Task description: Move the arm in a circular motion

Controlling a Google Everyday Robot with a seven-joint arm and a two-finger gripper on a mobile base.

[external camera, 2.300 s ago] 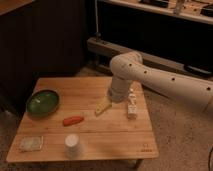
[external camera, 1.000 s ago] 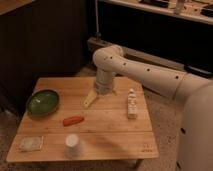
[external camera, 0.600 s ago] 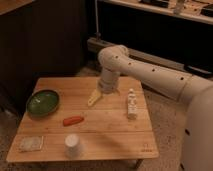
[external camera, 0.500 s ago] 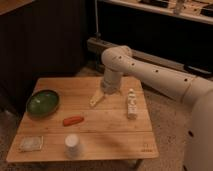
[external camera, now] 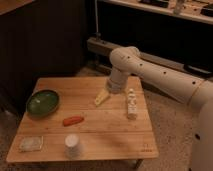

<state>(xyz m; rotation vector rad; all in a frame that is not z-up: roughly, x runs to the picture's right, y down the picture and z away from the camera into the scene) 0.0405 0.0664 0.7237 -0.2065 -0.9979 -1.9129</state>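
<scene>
The cream-white arm [external camera: 160, 75] reaches in from the right, bends at a rounded elbow [external camera: 124, 56] and points down over the back middle of the wooden table [external camera: 115, 132]. Its gripper [external camera: 101, 97] is a pale yellowish tool at the tip. It hangs well above the tabletop, between the green bowl [external camera: 42, 102] and the white bottle [external camera: 132, 103]. It holds nothing that I can see.
An orange carrot-like piece [external camera: 73, 120] lies in the table's middle. A white cup [external camera: 72, 144] stands at the front. A pale packet [external camera: 31, 143] lies at the front left corner. A dark cabinet and shelves stand behind the table.
The elbow and gripper have swung to the right and slightly toward the front since a second ago. The things on the table have not moved.
</scene>
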